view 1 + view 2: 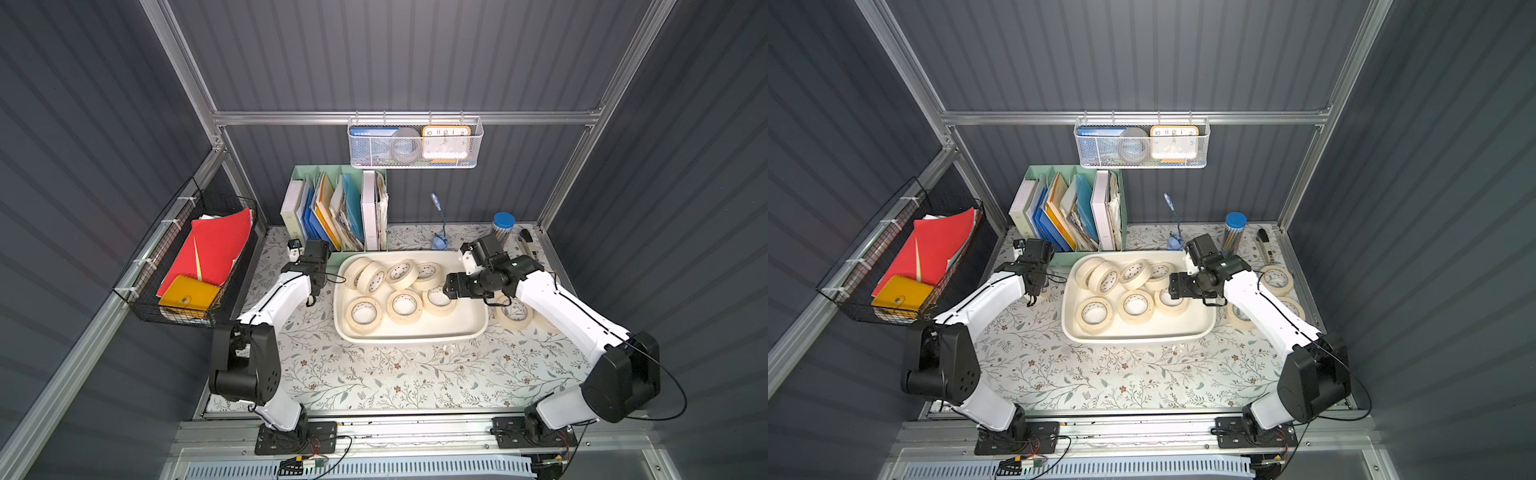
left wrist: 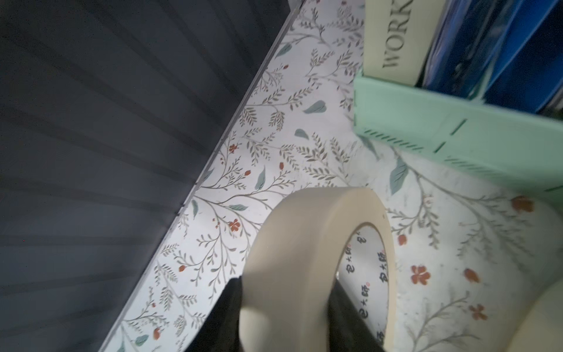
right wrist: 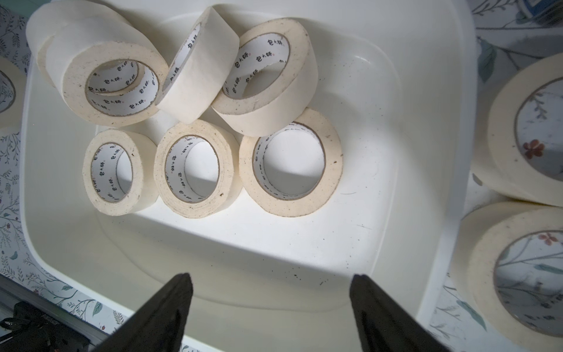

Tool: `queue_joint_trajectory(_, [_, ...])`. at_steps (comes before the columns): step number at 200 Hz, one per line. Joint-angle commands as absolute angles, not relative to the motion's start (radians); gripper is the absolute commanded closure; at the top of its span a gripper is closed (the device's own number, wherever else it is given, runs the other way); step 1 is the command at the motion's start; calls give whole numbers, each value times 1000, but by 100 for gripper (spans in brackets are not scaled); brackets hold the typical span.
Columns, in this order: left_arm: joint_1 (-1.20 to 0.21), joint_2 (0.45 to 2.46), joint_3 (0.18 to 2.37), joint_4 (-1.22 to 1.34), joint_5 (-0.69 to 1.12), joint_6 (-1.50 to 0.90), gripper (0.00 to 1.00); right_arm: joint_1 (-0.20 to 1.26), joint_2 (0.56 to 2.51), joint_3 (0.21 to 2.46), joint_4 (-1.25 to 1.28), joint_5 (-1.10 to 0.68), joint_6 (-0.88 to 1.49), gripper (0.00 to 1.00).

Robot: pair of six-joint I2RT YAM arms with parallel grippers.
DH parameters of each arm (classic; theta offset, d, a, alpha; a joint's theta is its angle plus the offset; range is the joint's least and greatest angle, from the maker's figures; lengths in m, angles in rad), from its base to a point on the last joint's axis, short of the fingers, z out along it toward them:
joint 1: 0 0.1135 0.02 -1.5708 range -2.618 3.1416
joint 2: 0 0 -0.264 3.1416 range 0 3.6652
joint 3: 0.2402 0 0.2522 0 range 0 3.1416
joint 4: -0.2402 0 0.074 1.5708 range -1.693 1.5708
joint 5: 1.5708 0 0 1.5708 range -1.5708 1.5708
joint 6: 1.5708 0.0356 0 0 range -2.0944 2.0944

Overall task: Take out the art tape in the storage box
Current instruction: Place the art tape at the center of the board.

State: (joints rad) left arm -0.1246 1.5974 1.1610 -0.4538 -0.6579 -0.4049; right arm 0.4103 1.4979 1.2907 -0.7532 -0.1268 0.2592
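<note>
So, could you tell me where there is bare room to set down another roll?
Widest: the table strip between the near rim of the storage box and the front rail. The box's near right floor is bare. Crowded: right of the box, where art tape rolls lie, and behind it at the file organiser.

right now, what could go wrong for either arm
The left fingers pinch one roll on edge near the mint organiser; released like that, it might roll away. The right fingers hang open over the storage box, where the back rolls lean together; lifting one could topple others.
</note>
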Motion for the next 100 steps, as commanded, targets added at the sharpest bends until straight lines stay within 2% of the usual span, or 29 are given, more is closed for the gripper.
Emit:
queue_joint_trajectory(1, [-114,1586,1080,-296,-636,-498,100,415,1517,1295,-774,-119,236,13])
queue_joint_trajectory(23, [-104,1567,978,-182,-659,-569,99,414,1510,1298,-775,-107,239,13])
queue_joint_trajectory(52, [-104,1540,827,-36,-665,-654,91,415,1515,1311,-799,-100,235,13])
queue_joint_trajectory(72, [-103,1540,812,-78,-661,-704,70,415,1516,1318,-807,-97,236,13])
queue_joint_trajectory(90, [-103,1537,820,-129,-640,-709,41,416,1513,1318,-807,-95,239,13])
queue_joint_trajectory(100, [-103,1538,830,-173,-627,-716,31,416,1514,1319,-809,-94,241,13])
